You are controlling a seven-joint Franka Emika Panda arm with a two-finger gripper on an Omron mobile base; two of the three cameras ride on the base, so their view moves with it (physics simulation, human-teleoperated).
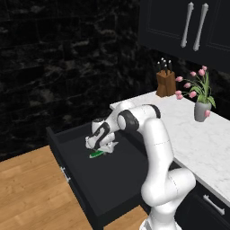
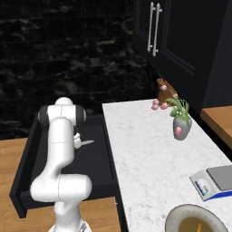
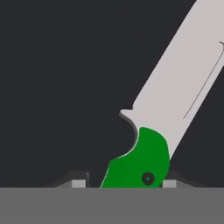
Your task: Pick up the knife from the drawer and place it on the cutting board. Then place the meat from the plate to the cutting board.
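Green-handled knife [image 3: 144, 164] — between pincer [image 1: 101, 150] tips | on drawer [image 1: 112, 179] floor

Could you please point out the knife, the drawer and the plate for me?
knife [image 3: 144, 164]: hand view, on its green handle.
drawer [image 1: 67, 168]: left base view, on its front wall.
plate [image 2: 174, 217]: right base view, on its grey rim.

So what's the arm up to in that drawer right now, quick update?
Gripper down in the open drawer, fingertips either side of the knife handle, not clearly clamped. Knife lying on the drawer floor. Nothing in the way.
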